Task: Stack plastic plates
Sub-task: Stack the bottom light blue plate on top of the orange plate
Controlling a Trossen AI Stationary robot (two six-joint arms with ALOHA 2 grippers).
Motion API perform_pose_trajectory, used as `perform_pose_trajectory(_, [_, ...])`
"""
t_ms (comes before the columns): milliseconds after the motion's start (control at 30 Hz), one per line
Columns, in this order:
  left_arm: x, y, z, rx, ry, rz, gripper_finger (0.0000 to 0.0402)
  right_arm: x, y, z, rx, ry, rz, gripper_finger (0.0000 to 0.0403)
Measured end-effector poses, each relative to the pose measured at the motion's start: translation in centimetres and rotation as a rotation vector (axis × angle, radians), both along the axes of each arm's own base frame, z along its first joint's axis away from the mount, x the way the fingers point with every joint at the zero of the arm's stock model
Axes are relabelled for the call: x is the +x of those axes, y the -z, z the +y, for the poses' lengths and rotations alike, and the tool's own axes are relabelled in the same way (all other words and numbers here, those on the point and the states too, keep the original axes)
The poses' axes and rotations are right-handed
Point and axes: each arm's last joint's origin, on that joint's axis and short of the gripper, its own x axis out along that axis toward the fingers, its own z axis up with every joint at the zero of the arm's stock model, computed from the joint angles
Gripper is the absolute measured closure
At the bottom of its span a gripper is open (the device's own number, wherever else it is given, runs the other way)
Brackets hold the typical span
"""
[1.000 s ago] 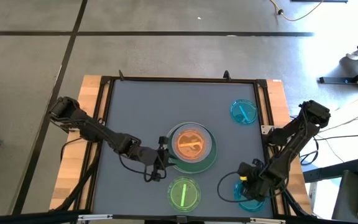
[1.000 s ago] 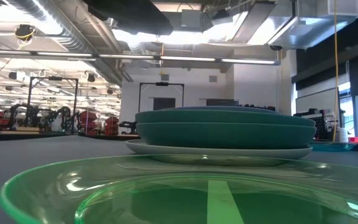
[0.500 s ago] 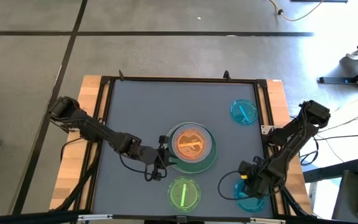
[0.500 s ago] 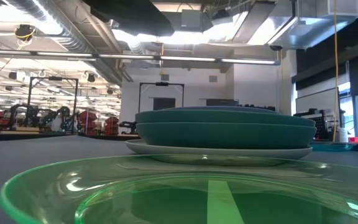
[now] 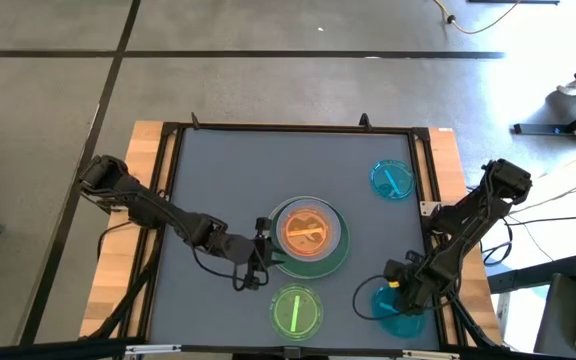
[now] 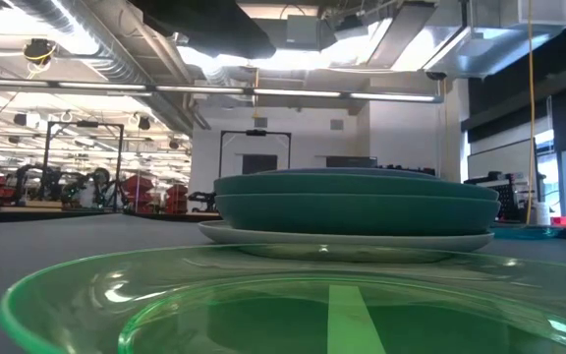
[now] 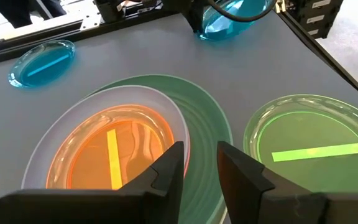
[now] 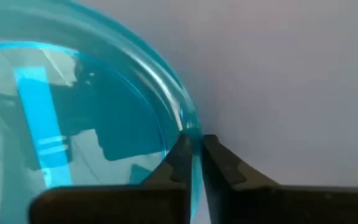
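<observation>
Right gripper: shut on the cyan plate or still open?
Shut on it. In the right wrist view the right gripper pinches the rim of the near cyan plate, one finger on each side.

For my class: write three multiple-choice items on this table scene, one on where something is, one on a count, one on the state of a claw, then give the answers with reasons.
1. Where does the orange plate lie?
A. On top of the central stack
B. Alone at the table's far right corner
C. Under the bright green plate

2. How many cyan plates show in the high view?
A. One
B. Two
C. Four

3. What is the right claw doing?
A. Hanging open above the stack
B. Gripping the bright green plate
C. Shut on the rim of a cyan plate

Answers:
1. A: the orange plate tops the stack.
2. B: one cyan plate at far right, another at near right.
3. C: the right claw pinches that near cyan plate's rim; the left claw stands open by the stack.
</observation>
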Motion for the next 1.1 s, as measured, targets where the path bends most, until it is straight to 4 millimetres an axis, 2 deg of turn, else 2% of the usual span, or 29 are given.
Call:
perform_pose_trajectory(167, [-0.1, 0.0, -0.1, 0.002, 0.005, 0.001, 0.0311, 0.3, -0.3, -0.4, -0.015, -0.023, -0.028, 0.0393])
perform_pose_trajectory(267, [-0.3, 0.1, -0.5, 0.010, 0.017, 0.008, 0.0311, 0.7, -1.1, -0.9, -0.020, -0.004, -0.090, 0.0398])
perform_pose_trajectory(500, [-1.4, -0.3, -0.8, 0.120, 0.032, 0.046, 0.0311, 2.7, -5.0, -1.4, -0.028, -0.010, -0.338, 0.0402])
perform_pose_trajectory(667, [-2.6, -0.8, -1.1, 0.149, 0.054, 0.080, 0.0311, 4.6, -7.9, -2.6, -0.084, -0.027, -0.508, 0.0402])
perform_pose_trajectory(833, [-4.2, -0.3, -0.7, 0.136, 0.056, 0.061, 0.0311, 6.7, -9.8, -4.8, -0.178, 0.056, -0.610, 0.0402])
perform_pose_trajectory(1100, [-7.4, 1.0, 1.0, 0.054, -0.005, 0.081, 0.0311, 10.5, -10.8, -9.9, -0.298, 0.171, -0.692, 0.0402])
